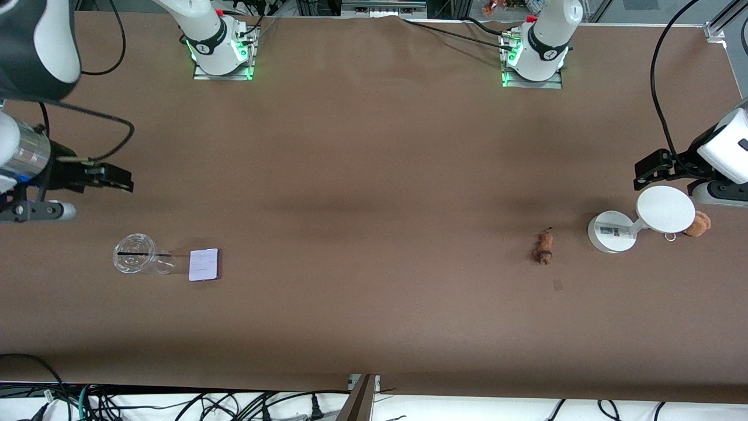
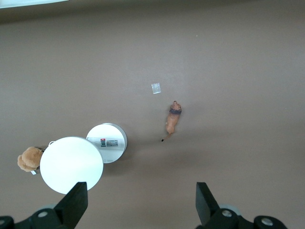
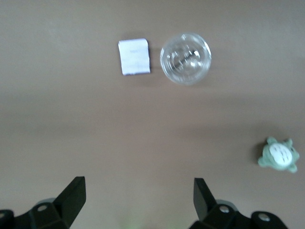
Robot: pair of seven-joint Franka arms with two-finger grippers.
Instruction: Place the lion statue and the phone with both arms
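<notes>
The lion statue (image 1: 545,247), a tiny orange-brown figurine with a dark band, lies on the table toward the left arm's end; it also shows in the left wrist view (image 2: 173,119). The phone (image 1: 204,264), a pale lavender-white slab, lies flat toward the right arm's end beside a clear cup; it also shows in the right wrist view (image 3: 134,57). My left gripper (image 1: 654,171) hangs open and empty over the table beside the white stand (image 2: 141,191). My right gripper (image 1: 118,179) hangs open and empty over bare table at its end (image 3: 138,186).
A white round-disc stand (image 1: 612,232) (image 2: 107,142) stands beside the lion, with a light-brown plush bear (image 1: 698,224) (image 2: 28,159) next to it. A clear cup (image 1: 135,253) (image 3: 185,58) sits by the phone. A grey-green plush toy (image 3: 279,155) lies farther off. A small tape scrap (image 1: 558,285) lies near the lion.
</notes>
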